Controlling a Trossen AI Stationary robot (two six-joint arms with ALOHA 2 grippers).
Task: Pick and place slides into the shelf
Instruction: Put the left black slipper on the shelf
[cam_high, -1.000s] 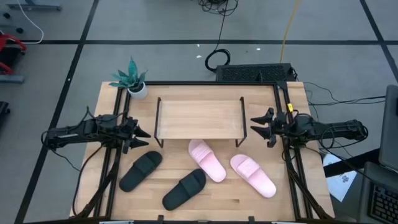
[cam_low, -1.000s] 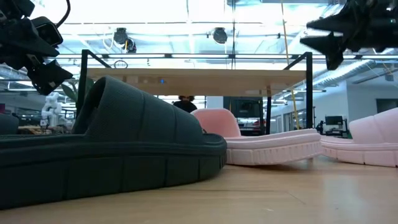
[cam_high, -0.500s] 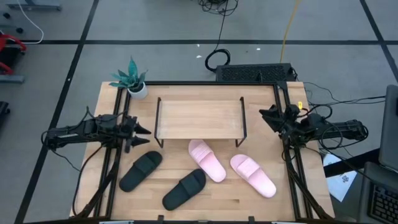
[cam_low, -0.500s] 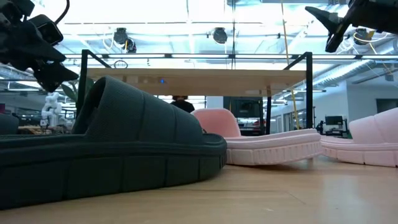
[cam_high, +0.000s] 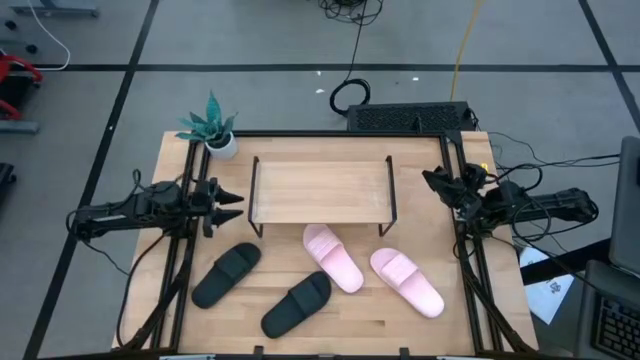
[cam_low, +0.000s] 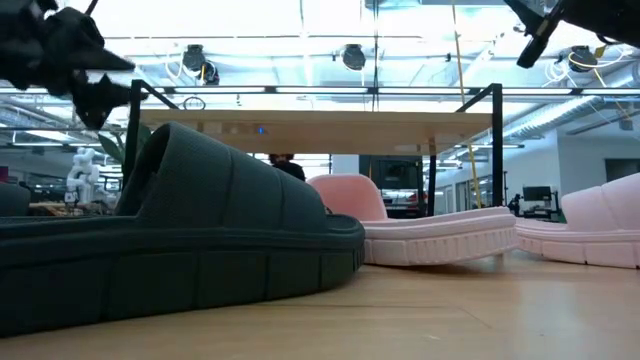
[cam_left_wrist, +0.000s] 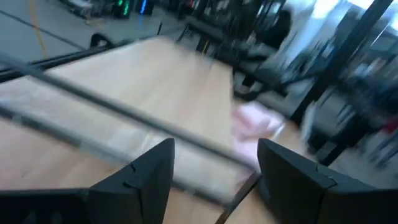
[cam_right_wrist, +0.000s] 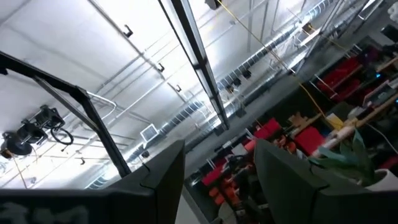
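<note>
Two black slides (cam_high: 225, 274) (cam_high: 297, 303) and two pale pink slides (cam_high: 332, 257) (cam_high: 407, 281) lie sole-down on the wooden table, on the near side of the shelf (cam_high: 321, 190). The shelf, a light board on a thin black frame, stands mid-table. My left gripper (cam_high: 232, 199) hovers open just left of the shelf, pointing toward it; its fingers frame the shelf board (cam_left_wrist: 124, 93) in the left wrist view. My right gripper (cam_high: 432, 180) hovers open just right of the shelf, tipped upward; its wrist view shows the ceiling, distant racks and the potted plant past its fingers (cam_right_wrist: 158, 180).
A small potted plant (cam_high: 212, 128) stands at the table's far left corner. A dark box with cables (cam_high: 410, 117) sits behind the far edge. Bare wood lies between the slides and the table's near edge.
My left gripper has risen a little and tipped up toward level, still pointing at the shelf. My right gripper has risen, tipped upward and rolled, so its fingers now point above the shelf. The slides and shelf have stayed put.
</note>
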